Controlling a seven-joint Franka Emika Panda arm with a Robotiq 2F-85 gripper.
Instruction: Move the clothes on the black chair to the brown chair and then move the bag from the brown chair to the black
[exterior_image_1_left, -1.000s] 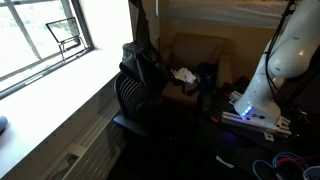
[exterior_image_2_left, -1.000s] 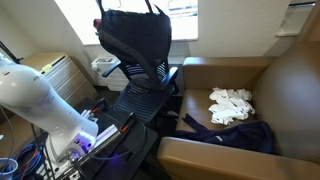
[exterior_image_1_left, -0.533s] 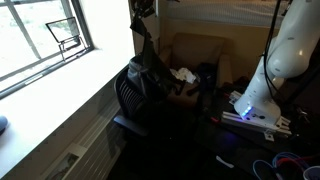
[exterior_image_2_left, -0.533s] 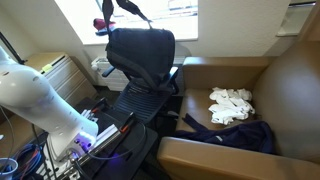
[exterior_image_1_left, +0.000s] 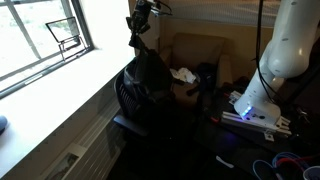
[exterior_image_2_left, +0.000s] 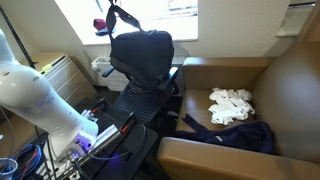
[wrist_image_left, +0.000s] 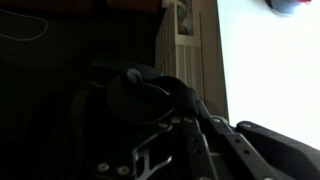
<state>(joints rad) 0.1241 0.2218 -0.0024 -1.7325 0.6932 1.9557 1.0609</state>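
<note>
A black bag (exterior_image_1_left: 148, 68) (exterior_image_2_left: 142, 52) hangs by its strap from my gripper (exterior_image_1_left: 140, 18) (exterior_image_2_left: 111, 14), which is shut on the strap. The bag's bottom is down at the back of the black chair (exterior_image_1_left: 128, 102) (exterior_image_2_left: 140, 102); whether it rests on it I cannot tell. The whitish clothes (exterior_image_1_left: 185, 75) (exterior_image_2_left: 232, 105) lie on the seat of the brown chair (exterior_image_1_left: 205, 48) (exterior_image_2_left: 295, 85). The wrist view is very dark: the bag (wrist_image_left: 140, 95) is a rounded dark mass just beyond my gripper (wrist_image_left: 180, 106).
My white arm and its base (exterior_image_1_left: 258, 100) (exterior_image_2_left: 40, 100) stand beside the chairs, with cables (exterior_image_1_left: 285, 160) next to them. A bright window and sill (exterior_image_1_left: 50, 50) run along one side. A dark cloth (exterior_image_2_left: 250, 137) lies on the brown chair's seat.
The bag has come down from high over the black chair until it reaches the chair's back. My gripper stays shut on the strap. The clothes have not moved.
</note>
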